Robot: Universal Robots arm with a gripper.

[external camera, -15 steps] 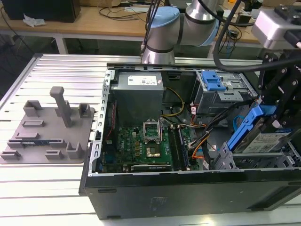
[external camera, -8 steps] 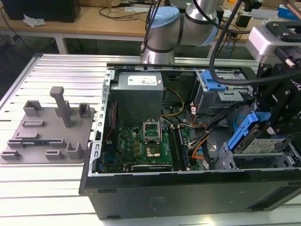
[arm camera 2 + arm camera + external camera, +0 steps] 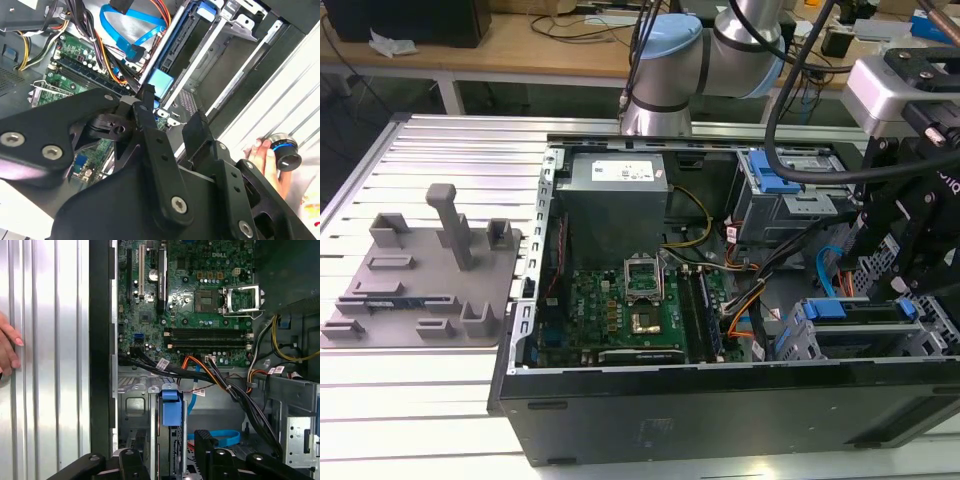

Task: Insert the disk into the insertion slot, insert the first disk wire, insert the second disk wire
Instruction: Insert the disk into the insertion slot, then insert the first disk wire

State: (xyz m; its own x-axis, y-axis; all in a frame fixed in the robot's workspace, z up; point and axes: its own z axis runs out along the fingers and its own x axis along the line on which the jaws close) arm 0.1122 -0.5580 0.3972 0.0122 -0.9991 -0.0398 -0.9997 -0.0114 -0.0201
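My black gripper (image 3: pixel 167 447) hovers, fingers (image 3: pixel 204 447) spread apart and empty, over the flat silver-grey disk (image 3: pixel 170 410) framed in bright blue plastic, which sits in the low grey sheet-metal insertion slot (image 3: pixel 132 407).

Mid-frame in the exterior view, the space above the motherboard (image 3: pixel 620 310) lies open. Lower right, a cable bundle (image 3: pixel 765 272) crosses beside the insertion slot (image 3: pixel 792 338). A person's hand (image 3: pixel 7 347) rests just outside the case.

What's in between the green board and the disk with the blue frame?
A tangle of black and orange wires crosses the gap between the green board and the disk; the first wrist view shows it.
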